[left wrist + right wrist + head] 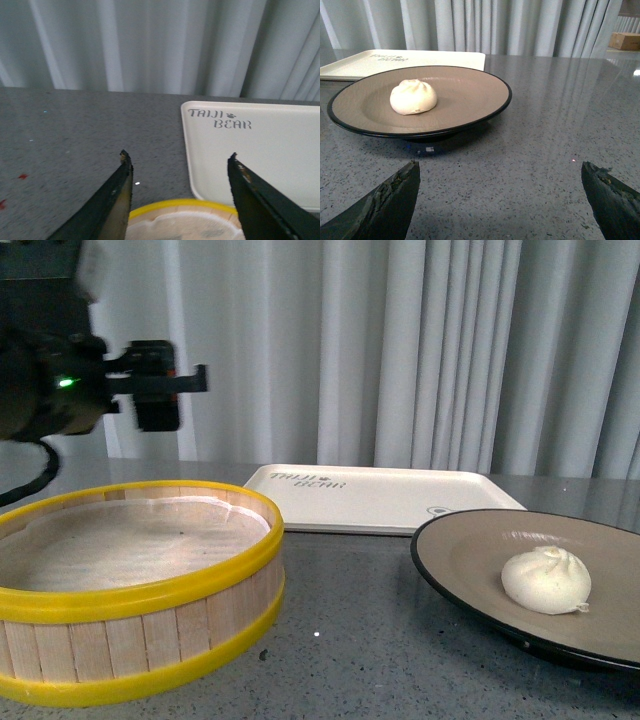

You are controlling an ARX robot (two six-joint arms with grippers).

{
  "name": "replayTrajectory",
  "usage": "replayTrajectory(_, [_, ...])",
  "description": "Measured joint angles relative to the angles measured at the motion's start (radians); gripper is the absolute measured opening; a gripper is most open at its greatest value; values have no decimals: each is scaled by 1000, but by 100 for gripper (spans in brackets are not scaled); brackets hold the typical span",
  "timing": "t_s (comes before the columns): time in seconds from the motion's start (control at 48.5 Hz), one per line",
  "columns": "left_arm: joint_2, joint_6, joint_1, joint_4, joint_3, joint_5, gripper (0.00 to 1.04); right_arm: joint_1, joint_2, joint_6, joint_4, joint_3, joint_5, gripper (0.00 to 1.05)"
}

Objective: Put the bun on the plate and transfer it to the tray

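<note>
The cream-white bun (546,580) (413,97) rests on the beige, black-rimmed plate (470,550) (470,95) at the right of the table. Behind it lies the cream tray (380,495) (270,150) (350,65) with dark lettering. My left gripper (165,390) (179,157) hangs open in the air above the far edge of the steamer basket, nothing between its fingers. My right gripper (500,167) is open low over the bare grey table, a short way in front of the plate, and does not show in the front view.
A round wooden steamer basket (130,580) (180,220) with a yellow rim and a paper liner stands at the front left. Pale curtains (400,340) close off the back. A cardboard box (627,40) sits far off beyond the table.
</note>
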Motion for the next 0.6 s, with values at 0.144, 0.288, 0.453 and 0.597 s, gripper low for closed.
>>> replayTrajectory(0.144, [-142,6,56,125,-275,37,27,0,0,0,0,0,-2,96])
replayTrajectory(0.288, [-218,9,73,172,-422,75,6,0,0,0,0,0,-2,96])
replayTrajectory(0.453, [-321,12,107,212,-566,99,4,0,0,0,0,0,-2,96])
replayTrajectory(0.597, [-422,13,134,225,-687,127,4,0,0,0,0,0,-2,96])
